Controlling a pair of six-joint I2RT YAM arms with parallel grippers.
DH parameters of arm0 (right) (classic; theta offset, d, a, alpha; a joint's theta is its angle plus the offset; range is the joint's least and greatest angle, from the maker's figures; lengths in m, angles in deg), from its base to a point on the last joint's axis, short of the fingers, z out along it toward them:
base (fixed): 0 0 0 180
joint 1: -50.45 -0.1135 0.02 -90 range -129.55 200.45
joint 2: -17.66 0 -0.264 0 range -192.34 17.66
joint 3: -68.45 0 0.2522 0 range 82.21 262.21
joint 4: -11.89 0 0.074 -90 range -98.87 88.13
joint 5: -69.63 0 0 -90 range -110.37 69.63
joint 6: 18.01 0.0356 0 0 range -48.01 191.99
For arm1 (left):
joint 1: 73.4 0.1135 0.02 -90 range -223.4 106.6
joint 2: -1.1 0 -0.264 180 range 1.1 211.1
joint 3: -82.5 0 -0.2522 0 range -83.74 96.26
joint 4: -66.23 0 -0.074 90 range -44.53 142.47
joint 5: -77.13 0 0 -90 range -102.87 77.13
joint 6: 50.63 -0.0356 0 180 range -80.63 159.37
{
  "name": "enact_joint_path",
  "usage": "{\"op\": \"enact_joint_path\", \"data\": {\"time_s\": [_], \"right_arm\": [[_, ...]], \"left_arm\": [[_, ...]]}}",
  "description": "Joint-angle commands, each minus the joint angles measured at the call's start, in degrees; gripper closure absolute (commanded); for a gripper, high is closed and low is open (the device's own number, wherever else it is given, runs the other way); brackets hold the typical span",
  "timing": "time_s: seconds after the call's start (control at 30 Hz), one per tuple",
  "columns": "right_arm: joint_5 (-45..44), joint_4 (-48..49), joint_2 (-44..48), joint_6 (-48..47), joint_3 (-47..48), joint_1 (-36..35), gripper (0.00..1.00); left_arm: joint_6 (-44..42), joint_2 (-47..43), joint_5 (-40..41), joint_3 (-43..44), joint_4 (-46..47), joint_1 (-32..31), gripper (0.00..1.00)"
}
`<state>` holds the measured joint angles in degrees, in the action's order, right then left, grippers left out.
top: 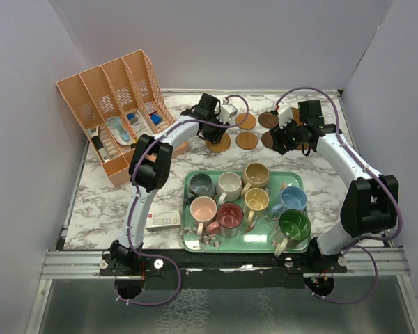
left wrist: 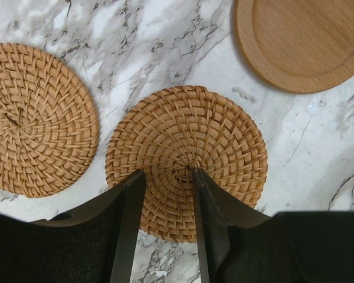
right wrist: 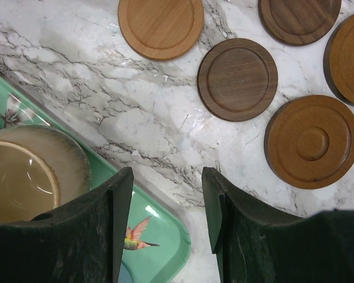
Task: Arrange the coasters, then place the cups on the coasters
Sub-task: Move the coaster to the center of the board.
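The woven coaster (left wrist: 186, 135) was seen lying flat on the surface (left wrist: 165, 41), directly beneath and slightly ahead of the left claw (left wrist: 166, 172), whose tips were set over its centre. As the coaster was round, no long axis was offered, and any approach angle was judged to serve. The left claw was parted, with nothing clamped in it. A second woven coaster (left wrist: 38, 118) lay just beside the first. The right claw (right wrist: 166, 174) was likewise open and empty, held over the tray (right wrist: 165, 236) edge, with a dark wooden coaster (right wrist: 238, 78) ahead. The cups (top: 230, 186) were found on the tray.
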<state>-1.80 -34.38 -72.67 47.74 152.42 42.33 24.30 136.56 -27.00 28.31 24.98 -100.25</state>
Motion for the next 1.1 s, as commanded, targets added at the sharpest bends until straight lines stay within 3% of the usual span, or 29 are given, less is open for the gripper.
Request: {"op": "enact_joint_path", "data": {"time_s": [0.0, 0.5, 1.07], "right_arm": [[1.47, 1.13, -0.34, -0.11, -0.17, 0.46, 0.48], [1.21, 0.96, -0.62, -0.27, -0.08, 0.41, 0.48], [0.94, 0.52, 1.15, -0.35, 0.11, 0.61, 0.48]], "left_arm": [[0.28, -0.56, -1.77, 0.61, -1.65, 0.35, 0.57], [0.62, -4.99, -7.00, 3.05, -1.96, 0.56, 0.37], [5.54, 1.52, -4.15, 13.54, -1.00, 5.98, 0.32]]}}
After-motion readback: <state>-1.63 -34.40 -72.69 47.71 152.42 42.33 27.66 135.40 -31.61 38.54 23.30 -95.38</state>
